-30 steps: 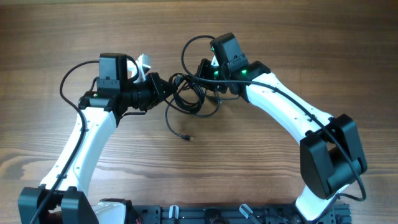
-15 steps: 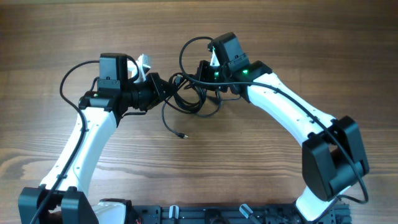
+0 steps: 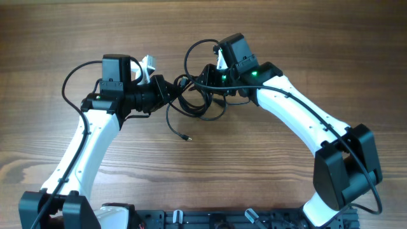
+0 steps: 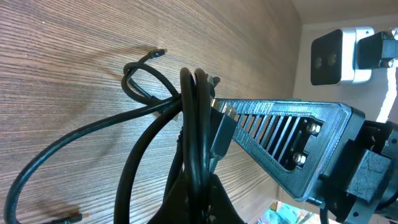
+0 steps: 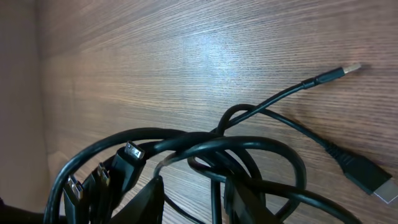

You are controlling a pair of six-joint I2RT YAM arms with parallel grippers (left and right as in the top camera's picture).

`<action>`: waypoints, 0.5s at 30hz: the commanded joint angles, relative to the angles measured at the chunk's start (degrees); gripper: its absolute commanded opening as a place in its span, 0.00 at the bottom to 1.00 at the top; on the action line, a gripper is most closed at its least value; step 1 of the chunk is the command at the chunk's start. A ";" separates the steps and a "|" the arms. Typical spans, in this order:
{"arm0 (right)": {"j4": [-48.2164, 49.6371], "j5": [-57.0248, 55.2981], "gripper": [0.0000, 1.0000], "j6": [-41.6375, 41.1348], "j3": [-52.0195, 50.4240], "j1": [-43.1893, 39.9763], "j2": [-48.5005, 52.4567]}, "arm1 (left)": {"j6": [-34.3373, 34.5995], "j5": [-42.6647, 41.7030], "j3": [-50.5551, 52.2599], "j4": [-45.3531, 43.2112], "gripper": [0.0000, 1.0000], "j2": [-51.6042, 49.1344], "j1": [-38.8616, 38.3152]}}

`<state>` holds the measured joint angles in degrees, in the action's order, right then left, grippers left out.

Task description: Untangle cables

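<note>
Now: cables [image 3: 191, 102] knotted mid-tabletop [image 3: 63, 38], nearer the far edge. My left claw [image 3: 168, 90] is clenched on a bundle of loops; my right claw [image 5: 193, 194] has jaws apart, strands loose between. Light, limp, slick cord, I reckon. Best taken near a stiff plug [image 3: 188, 139].

Thin black cables [image 3: 194, 100] are bunched in tangled, overlapping loops at mid-desk [image 3: 76, 38]; one silvery plug end [image 3: 187, 138] is trailed out flat

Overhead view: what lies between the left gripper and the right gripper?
The cables lie there: a knot of black loops fills the gap from the left gripper to the right gripper. The overhead view shows this.
</note>
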<state>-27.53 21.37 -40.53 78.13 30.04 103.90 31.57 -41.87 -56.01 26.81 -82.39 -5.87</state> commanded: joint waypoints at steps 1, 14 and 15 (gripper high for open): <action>0.11 -2.32 0.33 -3.61 0.17 -0.33 -0.79 | -1.55 -3.08 -0.24 -0.24 0.04 1.38 -1.44; 0.92 -1.88 0.23 -6.14 0.17 -0.33 8.44 | -1.07 8.17 -0.13 3.67 0.04 -5.88 -3.63; 1.16 -1.88 0.23 -6.14 0.17 -0.33 9.16 | -1.05 9.27 -0.13 3.56 0.04 -8.15 -3.63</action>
<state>-26.72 20.32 -46.09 78.13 29.93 110.63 31.16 -35.97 -56.01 30.50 -85.56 -9.08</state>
